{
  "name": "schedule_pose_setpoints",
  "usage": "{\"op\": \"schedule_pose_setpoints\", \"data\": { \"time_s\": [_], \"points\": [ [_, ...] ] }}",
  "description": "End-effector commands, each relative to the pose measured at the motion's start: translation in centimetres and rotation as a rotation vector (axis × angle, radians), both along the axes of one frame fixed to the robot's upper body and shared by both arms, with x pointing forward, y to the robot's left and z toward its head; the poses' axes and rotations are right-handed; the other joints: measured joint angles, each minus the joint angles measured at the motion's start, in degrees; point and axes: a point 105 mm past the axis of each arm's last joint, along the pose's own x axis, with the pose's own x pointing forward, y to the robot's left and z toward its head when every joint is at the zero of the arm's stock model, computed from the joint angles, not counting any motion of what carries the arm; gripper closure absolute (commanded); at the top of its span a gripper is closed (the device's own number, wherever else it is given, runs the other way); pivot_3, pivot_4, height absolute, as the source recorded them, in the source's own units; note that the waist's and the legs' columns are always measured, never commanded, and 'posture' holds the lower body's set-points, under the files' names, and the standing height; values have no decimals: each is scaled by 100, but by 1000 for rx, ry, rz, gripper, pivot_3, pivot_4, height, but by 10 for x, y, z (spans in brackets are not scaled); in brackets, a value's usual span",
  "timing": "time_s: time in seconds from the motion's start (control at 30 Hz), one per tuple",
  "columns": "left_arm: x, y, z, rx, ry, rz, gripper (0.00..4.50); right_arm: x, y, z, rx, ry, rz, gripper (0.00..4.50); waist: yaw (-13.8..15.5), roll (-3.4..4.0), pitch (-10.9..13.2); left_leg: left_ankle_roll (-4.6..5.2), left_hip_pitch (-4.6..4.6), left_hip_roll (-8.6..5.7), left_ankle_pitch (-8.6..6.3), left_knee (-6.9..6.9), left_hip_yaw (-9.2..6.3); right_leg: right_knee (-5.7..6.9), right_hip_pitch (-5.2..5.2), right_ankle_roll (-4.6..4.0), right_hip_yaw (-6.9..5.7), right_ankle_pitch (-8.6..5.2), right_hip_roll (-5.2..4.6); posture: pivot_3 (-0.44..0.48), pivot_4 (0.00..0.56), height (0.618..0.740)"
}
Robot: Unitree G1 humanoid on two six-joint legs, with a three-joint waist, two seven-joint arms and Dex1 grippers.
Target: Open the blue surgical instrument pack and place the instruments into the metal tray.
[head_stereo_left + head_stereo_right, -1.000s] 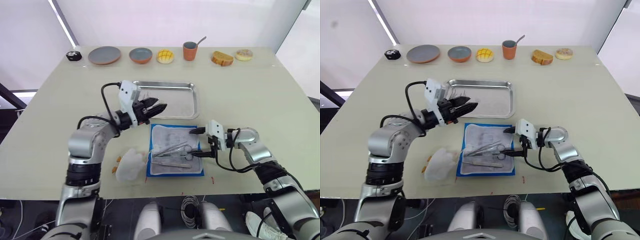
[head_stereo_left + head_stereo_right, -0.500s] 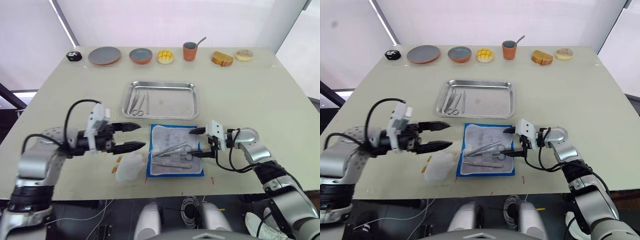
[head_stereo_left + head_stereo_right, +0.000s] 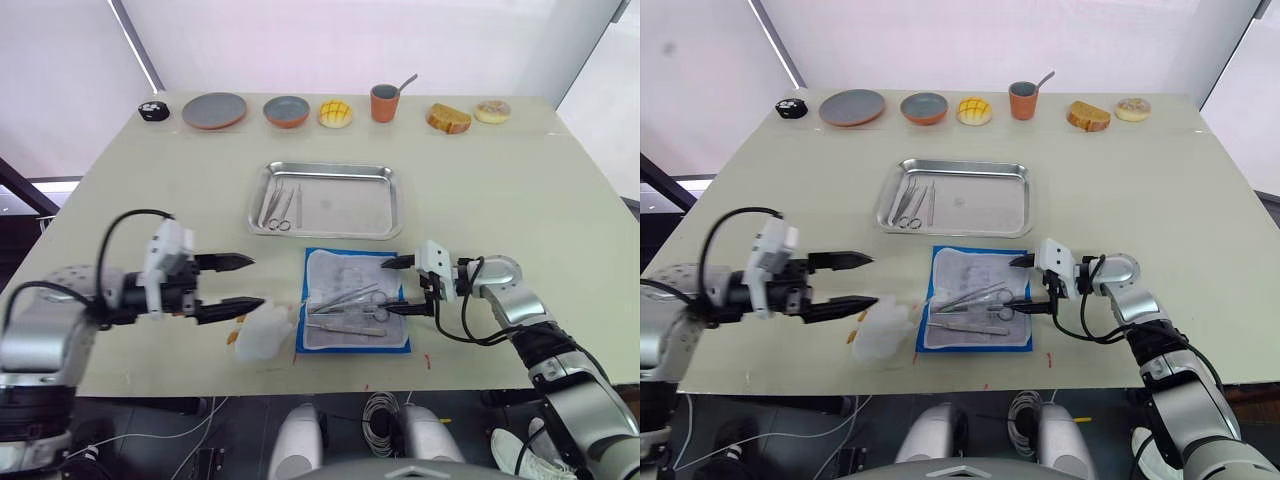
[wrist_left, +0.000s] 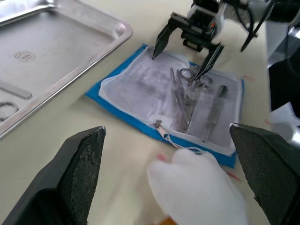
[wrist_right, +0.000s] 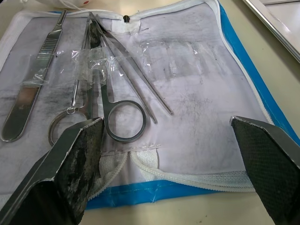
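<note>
Both tools are held open: the left tool (image 3: 238,283) beside the blue surgical instrument pack (image 3: 355,309), the right tool (image 3: 397,286) over its instruments (image 5: 110,91).

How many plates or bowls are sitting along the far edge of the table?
2. A flat grey plate lies toward the robot's left end of the far row, and a smaller orange-rimmed bowl sits just beside it, next to a yellow bun.

Pale beige worktop (image 3: 560,190), big rectangle, plain matte top, evenly lit w/ soft shadows. White wall (image 3: 320,40) behind, bright, w/ a dark diagonal strip (image 3: 135,45) at far left. Dark floor (image 3: 20,215) below at left, cables (image 3: 380,408) under the near edge.
</note>
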Motion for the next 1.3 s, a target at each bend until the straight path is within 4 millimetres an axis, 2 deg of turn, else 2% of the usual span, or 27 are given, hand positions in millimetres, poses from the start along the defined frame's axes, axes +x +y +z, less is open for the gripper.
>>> {"op": "schedule_pose_setpoints", "data": {
  "time_s": [0.03, 0.13, 0.23, 0.27, 0.3, 0.37, 0.67, 0.93, 1.3],
  "points": [
    [5, -20, 0, 70, -20, 5, 37, -14, -21, -42, -125, 142, -44, 0, 8, 1, 0, 0, 0, 0, 0, 0, 0, 0, 0, 0, 0, 0, 0, 0, 150, 740],
    [11, -39, -3, 90, -23, -25, 37, -14, -20, -42, -121, 141, -49, 0, 26, 0, -1, 0, 1, -1, 0, 0, 1, 0, 0, 1, 2, 0, 1, 0, 150, 740],
    [15, -48, -7, 93, -5, -43, 37, -14, -19, -43, -118, 140, -53, 0, 24, 0, 0, 0, 2, -1, 0, 0, 4, 0, 0, 5, 7, 3, 3, 0, 150, 740],
    [16, -51, -7, 93, -6, -48, 528, -14, -18, -43, -118, 140, -55, 0, 24, 1, 0, 0, 2, -1, 0, 0, 4, 0, 0, 17, 11, 10, 5, 0, 150, 740],
    [18, -54, -9, 102, -13, -56, 781, -14, -18, -43, -118, 140, -56, 0, 24, 1, 0, 0, 3, -1, 0, 0, 4, -1, 0, 19, 11, 11, 5, 0, 150, 740],
    [21, -59, -12, 125, -28, -72, 1588, -14, -17, -43, -117, 139, -58, 0, 28, 1, 0, 0, 3, -1, 0, 0, 4, -1, 0, 20, 11, 11, 6, 0, 150, 740],
    [31, -77, -32, 192, -64, -134, 1588, -14, -16, -42, -112, 134, -69, 0, 28, 0, 0, 0, 7, -1, 0, 0, 10, 0, -1, 20, 22, 11, 10, 0, 150, 740],
    [40, -76, -50, 231, -79, -138, 1588, -13, -16, -41, -110, 132, -76, 0, 29, -1, -1, 1, 8, -1, 0, 0, 10, 1, -1, 19, 25, 11, 12, 0, 150, 740],
    [54, -73, -45, 236, -114, -138, 1588, -14, -19, -41, -117, 132, -77, 0, 29, 0, -1, 1, 9, -1, 0, 0, 11, 1, -1, 20, 26, 11, 13, 0, 150, 740]
  ]
}}
